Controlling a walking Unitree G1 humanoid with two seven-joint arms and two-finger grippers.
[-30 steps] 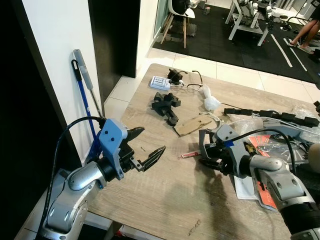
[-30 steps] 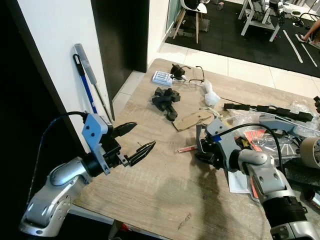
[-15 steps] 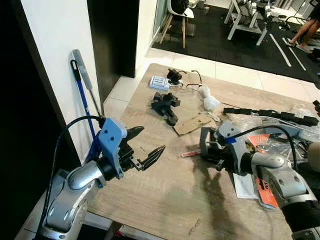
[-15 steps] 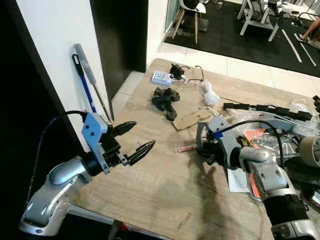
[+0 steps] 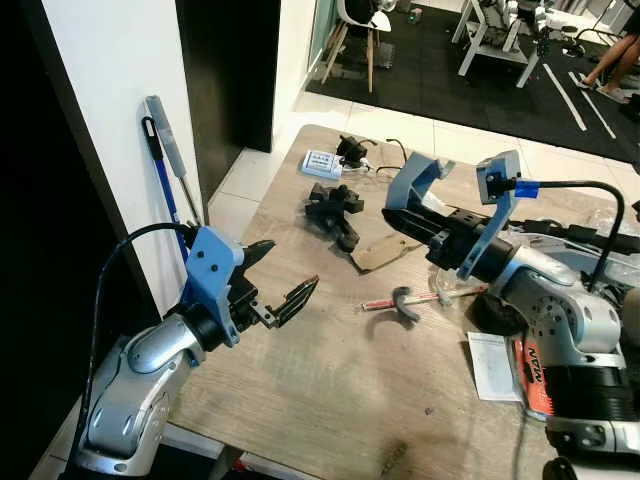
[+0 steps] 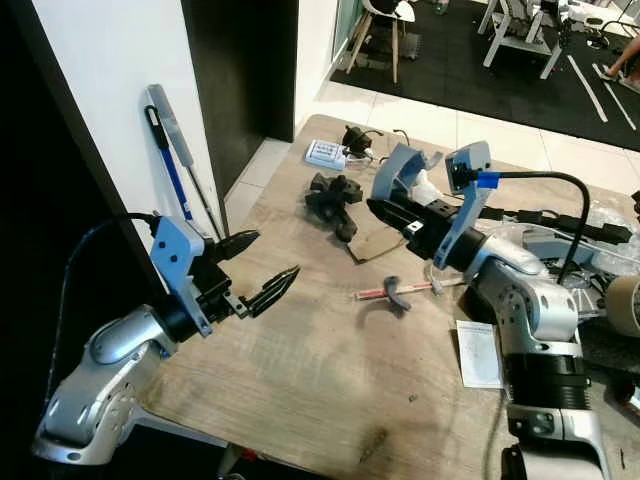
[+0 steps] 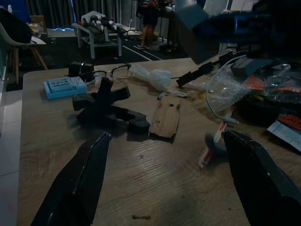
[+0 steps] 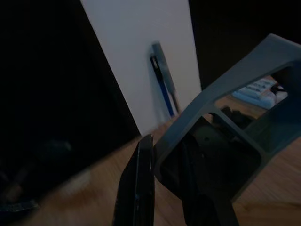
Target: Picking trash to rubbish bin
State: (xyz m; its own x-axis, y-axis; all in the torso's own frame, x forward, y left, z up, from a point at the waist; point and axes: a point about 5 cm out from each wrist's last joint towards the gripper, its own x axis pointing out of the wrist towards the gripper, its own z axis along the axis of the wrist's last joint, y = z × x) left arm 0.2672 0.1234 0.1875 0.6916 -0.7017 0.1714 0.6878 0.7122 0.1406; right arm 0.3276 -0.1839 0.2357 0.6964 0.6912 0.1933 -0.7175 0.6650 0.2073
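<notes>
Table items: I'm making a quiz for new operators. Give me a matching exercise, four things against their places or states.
1 cardboard piece
2 grey-blue frame
3 mop handle
4 small box

A leaning on the white wall
B light blue, at the far end of the table
C held in the jaws of the right gripper
D lying flat beside the black plastic part

Pairs: 1-D, 2-C, 3-A, 4-B

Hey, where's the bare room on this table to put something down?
Bare wood lies along the near edge of the table, between the left gripper and the white slip of paper. The far side and right side are crowded: black bracket, cardboard scrap, plastic wrap.
</notes>
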